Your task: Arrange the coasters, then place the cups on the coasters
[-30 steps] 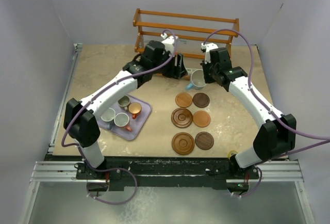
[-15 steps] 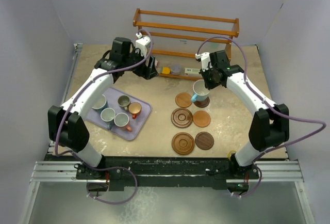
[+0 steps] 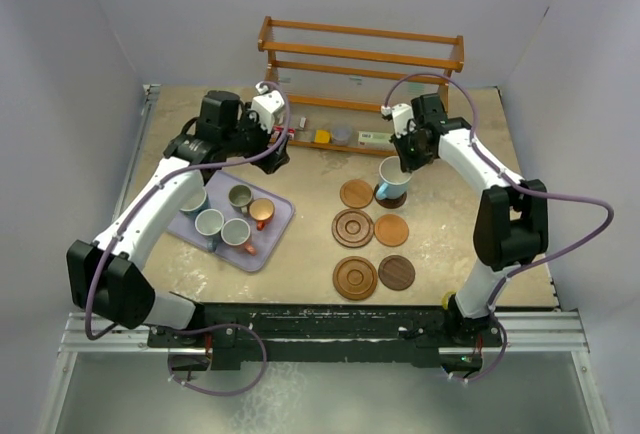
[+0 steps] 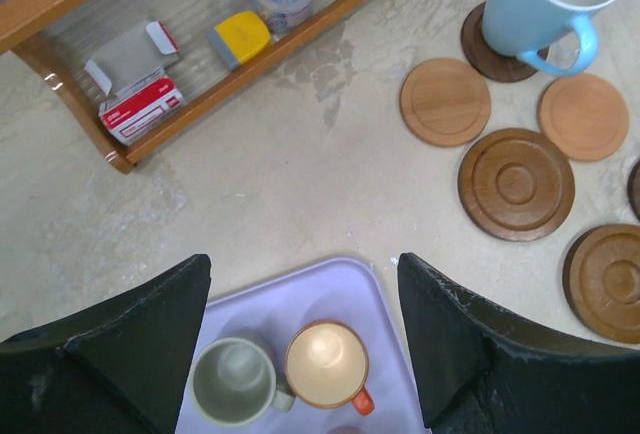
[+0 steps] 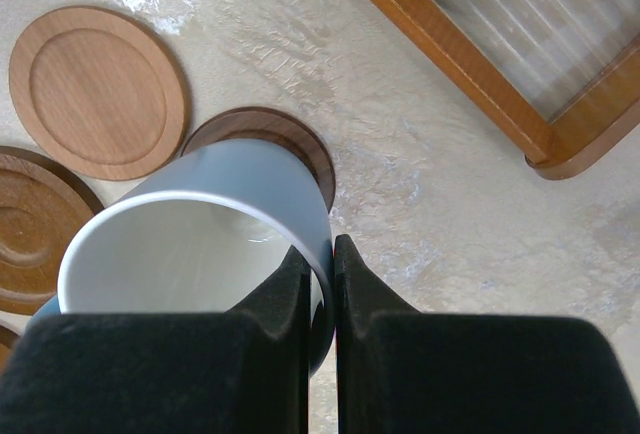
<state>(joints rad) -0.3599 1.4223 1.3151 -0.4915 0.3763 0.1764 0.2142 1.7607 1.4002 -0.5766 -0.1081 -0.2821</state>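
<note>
Lower pale blue cup [image 5: 200,214] — rim pinched in closed right gripper [image 5: 320,254] — squarely onto dark coaster [image 5: 270,126] beneath the fingers [image 5: 285,299], then release; left gripper [image 4: 303,274] spread wide above 2 tray cups [image 4: 326,364].

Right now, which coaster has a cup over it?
The dark brown coaster in the back row, on the right. The right gripper holds a blue cup over it; the other five coasters are bare.

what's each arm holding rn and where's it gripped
The right gripper holds the pale blue cup by its rim, jaws pinching the wall, one inside, one outside. The left gripper holds nothing, jaws open above the lavender tray.
</note>
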